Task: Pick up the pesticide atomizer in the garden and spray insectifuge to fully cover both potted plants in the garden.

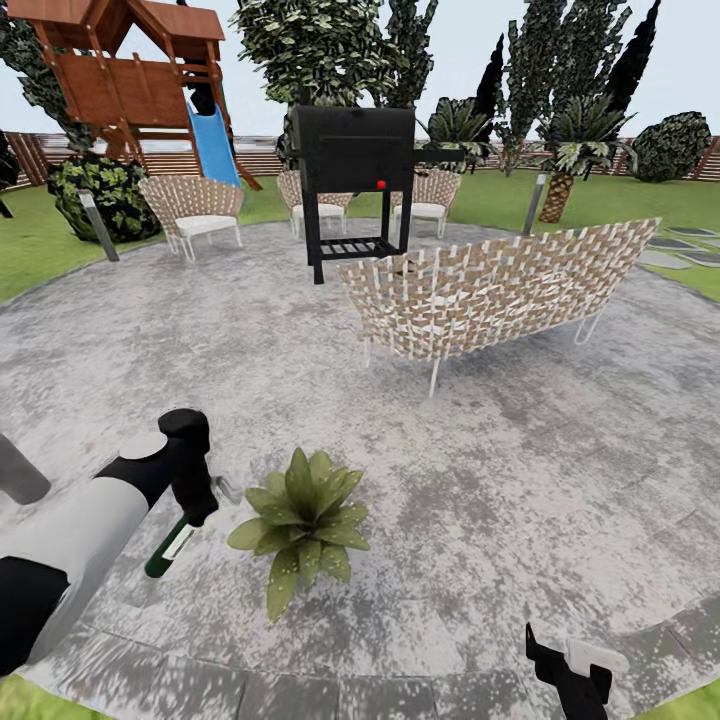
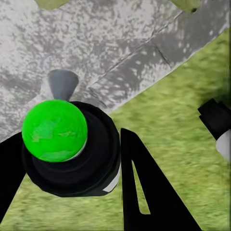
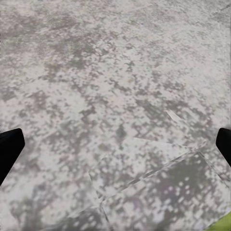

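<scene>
Holding the pesticide atomizer (image 1: 172, 547) clamped in the left gripper (image 1: 190, 500) just beside one potted plant (image 1: 302, 521) on the patio (image 1: 520, 470), right gripper (image 3: 115, 144) spread and idle; risk: nozzle aimed off, spray missing leaves.

no readable text, labels or signs

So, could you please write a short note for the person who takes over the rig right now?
Left gripper: shut on the pesticide atomizer, held just beside the potted plant on the grey patio.
Right gripper: open, empty, low over the patio.
Done: atomizer picked up and brought to one plant.
Left: whether this plant is covered cannot be told. Spray it fully, then find and spray the second plant.
</scene>
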{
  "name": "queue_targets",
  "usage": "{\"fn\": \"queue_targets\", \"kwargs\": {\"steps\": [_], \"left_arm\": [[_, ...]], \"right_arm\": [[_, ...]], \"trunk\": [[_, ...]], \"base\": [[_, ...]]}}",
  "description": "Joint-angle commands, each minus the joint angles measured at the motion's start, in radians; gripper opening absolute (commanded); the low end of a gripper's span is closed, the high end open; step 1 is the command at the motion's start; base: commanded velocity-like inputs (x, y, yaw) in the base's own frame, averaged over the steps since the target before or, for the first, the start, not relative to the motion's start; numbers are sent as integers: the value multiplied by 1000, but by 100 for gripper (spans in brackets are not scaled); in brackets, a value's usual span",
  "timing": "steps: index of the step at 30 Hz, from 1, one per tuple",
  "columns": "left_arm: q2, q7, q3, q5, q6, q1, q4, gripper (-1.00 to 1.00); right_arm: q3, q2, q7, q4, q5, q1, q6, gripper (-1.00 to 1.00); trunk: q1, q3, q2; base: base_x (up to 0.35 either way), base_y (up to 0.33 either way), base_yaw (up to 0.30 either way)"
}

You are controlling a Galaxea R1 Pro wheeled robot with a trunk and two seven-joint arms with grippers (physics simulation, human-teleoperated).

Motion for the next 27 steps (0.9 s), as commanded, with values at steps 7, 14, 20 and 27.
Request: {"fn": "queue_targets", "kwargs": {"steps": [7, 14, 20, 27], "left_arm": [[-110, -9, -3, -4, 15, 19, -11, -100], [-42, -9, 6, -3, 13, 23, 3, -100], [-17, -9, 5, -2, 8, 26, 4, -100], [-57, -9, 5, -2, 9, 112, -9, -100]], "right_arm": [[2, 0, 1, 1, -8, 0, -4, 100], [1, -21, 3, 23, -8, 0, -3, 100], [1, -117, 4, 39, -16, 0, -1, 100], [2, -117, 7, 41, -14, 0, -1, 100]], "trunk": [[0, -1, 0], [0, -1, 0], [0, -1, 0], [0, -1, 0]], "base": [[0, 3, 0], [0, 0, 0], [0, 0, 0], [0, 0, 0]]}}
